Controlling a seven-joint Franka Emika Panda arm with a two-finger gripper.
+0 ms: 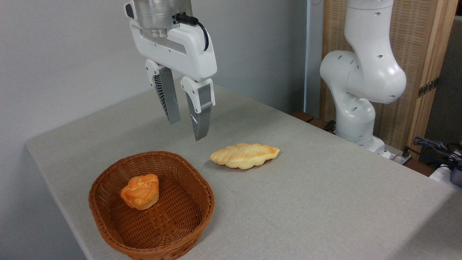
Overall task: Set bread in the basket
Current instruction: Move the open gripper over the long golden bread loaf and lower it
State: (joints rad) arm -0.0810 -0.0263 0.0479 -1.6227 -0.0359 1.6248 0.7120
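My gripper hangs open and empty above the worktop. The bread lies flat mid-worktop, just beside the basket, which sits near the front edge holding a bun.

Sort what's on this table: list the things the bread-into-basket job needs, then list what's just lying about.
Needed for the job:
- bread, lying on the table beside the basket
- basket
- gripper, open, empty, hanging above the table

Just lying about:
- bun, already in the basket
- cables at the right edge, off the table
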